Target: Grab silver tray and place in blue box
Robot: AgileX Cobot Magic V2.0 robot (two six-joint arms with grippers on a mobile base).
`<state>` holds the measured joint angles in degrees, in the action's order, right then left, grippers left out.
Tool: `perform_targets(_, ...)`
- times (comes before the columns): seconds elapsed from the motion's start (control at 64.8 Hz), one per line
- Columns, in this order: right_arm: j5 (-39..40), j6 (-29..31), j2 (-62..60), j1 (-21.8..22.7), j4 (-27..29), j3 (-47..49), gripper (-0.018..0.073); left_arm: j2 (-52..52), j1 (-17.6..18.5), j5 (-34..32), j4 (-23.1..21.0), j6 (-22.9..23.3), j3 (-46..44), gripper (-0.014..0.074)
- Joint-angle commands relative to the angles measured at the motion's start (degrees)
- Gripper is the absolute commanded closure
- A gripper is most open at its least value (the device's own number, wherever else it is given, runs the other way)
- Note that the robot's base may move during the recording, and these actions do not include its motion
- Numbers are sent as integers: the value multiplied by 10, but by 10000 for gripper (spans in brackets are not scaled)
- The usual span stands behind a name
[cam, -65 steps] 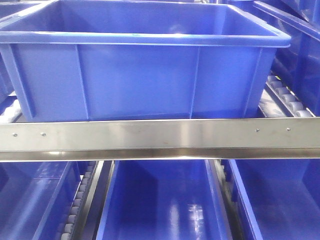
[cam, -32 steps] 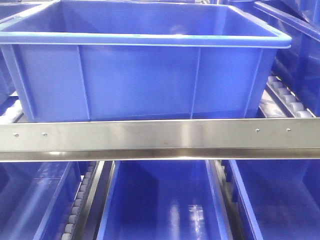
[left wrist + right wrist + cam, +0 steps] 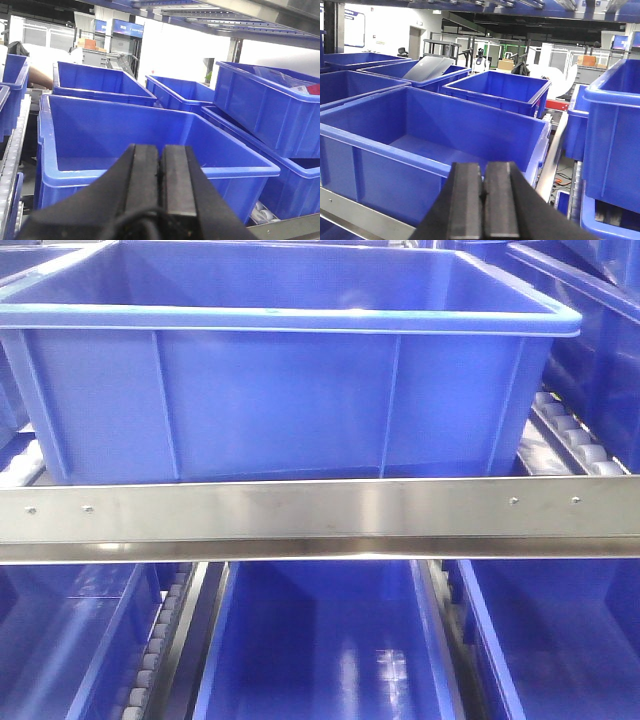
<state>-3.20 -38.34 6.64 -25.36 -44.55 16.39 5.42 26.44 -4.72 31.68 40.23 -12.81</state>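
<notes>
The blue box (image 3: 280,400) stands on the upper shelf straight ahead, open and empty as far as I can see. It also shows in the left wrist view (image 3: 125,135) and the right wrist view (image 3: 420,130). My left gripper (image 3: 161,150) is shut and empty, just short of the box's near rim. My right gripper (image 3: 483,167) is shut and empty, near the box's right corner. The silver tray is not clearly in view. A flat silver-grey sheet (image 3: 427,67) leans in a far crate, too far off to identify.
A steel shelf rail (image 3: 320,515) runs across below the box. More blue crates sit on the lower shelf (image 3: 330,640), to the right (image 3: 265,110) and behind (image 3: 495,90). Roller tracks (image 3: 575,435) flank the box. A shelf frame hangs overhead (image 3: 225,20).
</notes>
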Motion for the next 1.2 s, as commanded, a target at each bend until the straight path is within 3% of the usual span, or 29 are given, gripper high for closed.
perform_targets(0.0,32,5,7,0,-10,15,510,6,4,-43,2,-2,-17,689)
perform_targets(0.324,21,5,7,0,1,12,510,6,4,-43,2,-2,-17,689)
perform_targets(0.386,-3,15,7,2,47,11,510,6,4,-43,2,-2,-17,689)
perform_targets(0.463,-11,114,4,26,98,-4,510,6,4,-43,2,-2,-17,689)
perform_targets(0.556,-8,256,-9,81,241,-37,510,6,4,-43,2,-2,-17,689)
perform_targets(0.571,-6,275,-13,99,299,-49,510,6,4,-43,2,-2,-17,689)
perform_targets(0.679,28,336,-35,180,422,-102,510,6,4,-43,2,-2,-17,689)
perform_targets(0.818,44,339,-83,237,429,-156,510,7,4,-44,2,-2,-17,689)
perform_targets(0.957,126,339,-80,239,429,-184,510,7,4,-49,2,-2,-17,689)
perform_targets(1.189,102,339,-80,240,429,-183,510,7,4,-50,2,-2,-17,689)
